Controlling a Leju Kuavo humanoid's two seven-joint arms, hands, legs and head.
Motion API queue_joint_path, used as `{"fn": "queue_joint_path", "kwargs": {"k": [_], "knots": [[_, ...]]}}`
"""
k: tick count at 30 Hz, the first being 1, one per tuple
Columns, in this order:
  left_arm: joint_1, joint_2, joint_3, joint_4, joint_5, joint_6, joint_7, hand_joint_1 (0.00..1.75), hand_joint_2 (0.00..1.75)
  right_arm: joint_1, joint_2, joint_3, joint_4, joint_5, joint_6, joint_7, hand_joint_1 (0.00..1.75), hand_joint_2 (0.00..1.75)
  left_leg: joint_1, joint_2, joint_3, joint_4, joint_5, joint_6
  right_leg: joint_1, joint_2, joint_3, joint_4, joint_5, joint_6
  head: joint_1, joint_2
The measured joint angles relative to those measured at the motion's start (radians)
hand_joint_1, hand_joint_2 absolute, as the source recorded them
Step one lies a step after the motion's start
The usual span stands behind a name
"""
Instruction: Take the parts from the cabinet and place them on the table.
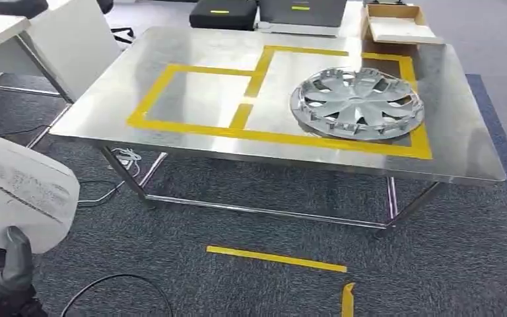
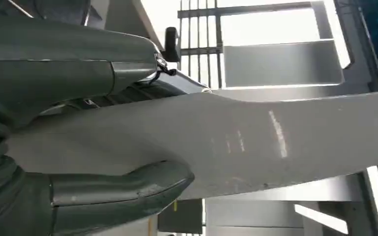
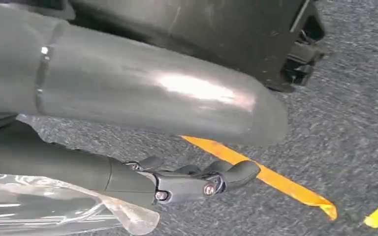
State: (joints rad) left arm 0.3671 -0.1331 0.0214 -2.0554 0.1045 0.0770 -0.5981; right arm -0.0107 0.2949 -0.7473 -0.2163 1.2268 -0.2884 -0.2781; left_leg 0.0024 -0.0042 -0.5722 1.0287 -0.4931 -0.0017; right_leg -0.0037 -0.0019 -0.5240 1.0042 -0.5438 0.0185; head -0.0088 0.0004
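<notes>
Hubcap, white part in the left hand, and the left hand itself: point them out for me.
hubcap (image 1: 357,104): head view, on its centre hub.
white part (image 2: 256,142): left wrist view, on its broad flat face.
left hand (image 2: 74,113): left wrist view, between thumb and fingers gripping the part.

A steel table (image 1: 171,53) stands on grey carpet (image 1: 436,264), its top marked with yellow tape (image 1: 191,127) into two joined rectangles, a smaller one toward 9 o'clock and a larger one toward 3 o'clock. A silver hubcap (image 1: 357,103) lies flat in the larger rectangle, its near edge at the tape line toward 6 o'clock. On the carpet at 6 o'clock from the table lie a yellow strip (image 1: 276,258), a shorter piece (image 1: 348,298) just beside it, and a black cable (image 1: 115,281) toward 7 o'clock.
</notes>
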Motion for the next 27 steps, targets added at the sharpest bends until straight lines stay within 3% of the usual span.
{"fn": "queue_joint_path", "kwargs": {"k": [3, 4, 6, 7, 8, 9, 10, 12, 14, 17, 18, 19, 20, 22, 23, 24, 25, 27], "knots": [[-0.010, -0.001, 0.005, 0.000, 0.004, -0.016, 0.008, 1.75, 1.75, -0.013, -0.015, -0.002, -0.001, -0.018, 0.030, 0.002, 0.00, 0.00, 0.008, 0.000, 0.012, -0.016, 0.002, 0.019, -0.002, 0.001, 0.006, 0.003, -0.012, 0.017, -0.001, 0.000], [-0.016, -0.002, 0.005, 0.000, 0.004, -0.019, 0.008, 1.75, 1.75, -0.016, -0.017, -0.002, -0.001, -0.018, 0.034, 0.005, 0.00, 0.00, 0.007, 0.000, 0.015, -0.018, -0.001, 0.024, -0.001, 0.000, -0.012, 0.041, -0.033, 0.019, 0.007, 0.000], [-0.023, -0.002, 0.005, 0.002, 0.004, -0.022, 0.008, 1.75, 1.75, -0.018, -0.022, -0.003, -0.001, -0.018, 0.035, 0.015, 0.00, 0.00, 0.006, 0.003, 0.018, -0.017, -0.007, 0.033, -0.001, 0.001, -0.107, 0.205, -0.103, 0.023, 0.010, 0.000], [-0.025, -0.002, 0.005, 0.002, 0.004, -0.022, 0.008, 1.75, 1.75, -0.017, -0.024, -0.005, -0.001, -0.018, 0.037, 0.017, 0.00, 0.00, 0.005, 0.003, 0.020, -0.017, -0.011, 0.036, -0.001, 0.001, -0.157, 0.280, -0.122, 0.024, 0.011, 0.000], [-0.025, -0.002, 0.005, 0.002, 0.004, -0.023, 0.009, 1.75, 1.75, -0.016, -0.026, -0.007, -0.001, -0.018, 0.037, 0.018, 0.00, 0.00, 0.004, 0.003, 0.024, -0.017, -0.015, 0.037, -0.001, 0.001, -0.187, 0.316, -0.117, 0.025, 0.011, 0.000], [-0.025, -0.002, 0.005, 0.003, 0.004, -0.023, 0.009, 1.75, 1.75, -0.015, -0.027, -0.009, -0.001, -0.018, 0.037, 0.019, 0.00, 0.00, 0.004, 0.002, 0.031, -0.017, -0.020, 0.037, -0.001, 0.001, -0.193, 0.304, -0.088, 0.024, 0.011, 0.000], [-0.025, -0.002, 0.005, 0.003, 0.004, -0.024, 0.010, 1.75, 1.75, -0.015, -0.027, -0.010, -0.001, -0.018, 0.037, 0.020, 0.00, 0.00, 0.004, 0.000, 0.041, -0.016, -0.028, 0.036, -0.001, 0.001, -0.177, 0.249, -0.038, 0.023, 0.011, 0.000], [-0.025, -0.002, 0.005, 0.003, 0.004, -0.024, 0.010, 1.75, 1.75, -0.016, -0.027, -0.011, -0.001, -0.018, 0.037, 0.023, 0.00, 0.00, 0.004, 0.000, 0.066, -0.017, -0.045, 0.029, -0.001, 0.001, -0.107, 0.073, 0.074, 0.014, 0.011, 0.000], [-0.028, -0.002, 0.005, 0.003, 0.004, -0.024, 0.010, 1.75, 1.75, -0.017, -0.028, -0.013, -0.001, -0.018, 0.038, 0.024, 0.00, 0.00, -0.002, -0.001, 0.067, -0.010, -0.059, 0.017, 0.003, 0.001, -0.072, 0.021, 0.058, 0.006, 0.010, 0.000], [-0.031, -0.002, 0.005, 0.003, 0.003, -0.025, 0.010, 1.75, 1.75, -0.017, -0.029, -0.015, -0.001, -0.017, 0.044, 0.028, 0.00, 0.00, 0.001, 0.000, 0.076, -0.021, -0.063, 0.005, 0.007, 0.003, -0.072, 0.022, 0.051, -0.008, 0.008, 0.000], [-0.032, -0.002, 0.005, 0.003, 0.002, -0.025, 0.011, 1.75, 1.75, -0.018, -0.028, -0.015, -0.001, -0.016, 0.047, 0.029, 0.00, 0.00, 0.003, 0.000, 0.081, -0.018, -0.074, -0.001, -0.003, 0.003, -0.059, 0.013, 0.052, -0.013, 0.008, 0.000], [-0.034, -0.002, 0.005, 0.003, 0.002, -0.025, 0.011, 1.75, 1.75, -0.018, -0.028, -0.015, -0.001, -0.016, 0.048, 0.029, 0.00, 0.00, 0.002, 0.001, 0.070, 0.013, -0.085, -0.007, -0.003, 0.003, -0.050, 0.009, 0.048, -0.019, 0.003, 0.000], [-0.037, -0.002, 0.005, 0.003, 0.001, -0.025, 0.011, 1.75, 1.75, -0.020, -0.028, -0.016, -0.001, -0.017, 0.050, 0.029, 0.00, 0.00, 0.003, 0.001, 0.037, 0.077, -0.111, -0.013, -0.003, 0.001, -0.044, 0.009, 0.043, -0.027, -0.002, 0.000], [-0.035, -0.002, 0.005, 0.003, -0.002, -0.025, 0.011, 1.75, 1.75, -0.020, -0.029, -0.016, -0.001, -0.017, 0.053, 0.030, 0.00, 0.00, 0.008, 0.001, -0.061, 0.244, -0.164, -0.021, -0.003, 0.000, -0.032, 0.009, 0.031, -0.031, 0.000, 0.000], [-0.035, -0.002, 0.005, 0.004, -0.003, -0.025, 0.011, 1.75, 1.75, -0.019, -0.029, -0.016, -0.001, -0.017, 0.055, 0.031, 0.00, 0.00, 0.009, 0.001, -0.098, 0.293, -0.165, -0.023, -0.003, 0.001, -0.024, 0.009, 0.024, -0.030, -0.001, 0.000], [-0.035, -0.002, 0.005, 0.005, -0.003, -0.025, 0.011, 1.75, 1.75, -0.018, -0.031, -0.018, -0.001, -0.018, 0.057, 0.032, 0.00, 0.00, 0.010, 0.001, -0.111, 0.292, -0.140, -0.024, -0.003, 0.002, -0.016, 0.009, 0.018, -0.029, -0.001, 0.000], [-0.035, -0.002, 0.005, 0.005, -0.003, -0.025, 0.011, 1.75, 1.75, -0.017, -0.031, -0.018, -0.001, -0.018, 0.058, 0.032, 0.00, 0.00, 0.010, 0.001, -0.103, 0.251, -0.092, -0.022, -0.003, 0.004, -0.004, 0.009, 0.011, -0.028, -0.001, 0.000], [-0.036, -0.002, 0.005, 0.005, -0.003, -0.025, 0.011, 1.75, 1.75, -0.017, -0.031, -0.019, -0.001, -0.018, 0.061, 0.032, 0.00, 0.00, 0.010, 0.001, -0.054, 0.094, 0.025, -0.016, -0.003, 0.006, 0.019, 0.009, -0.005, -0.022, -0.001, 0.000]]}}
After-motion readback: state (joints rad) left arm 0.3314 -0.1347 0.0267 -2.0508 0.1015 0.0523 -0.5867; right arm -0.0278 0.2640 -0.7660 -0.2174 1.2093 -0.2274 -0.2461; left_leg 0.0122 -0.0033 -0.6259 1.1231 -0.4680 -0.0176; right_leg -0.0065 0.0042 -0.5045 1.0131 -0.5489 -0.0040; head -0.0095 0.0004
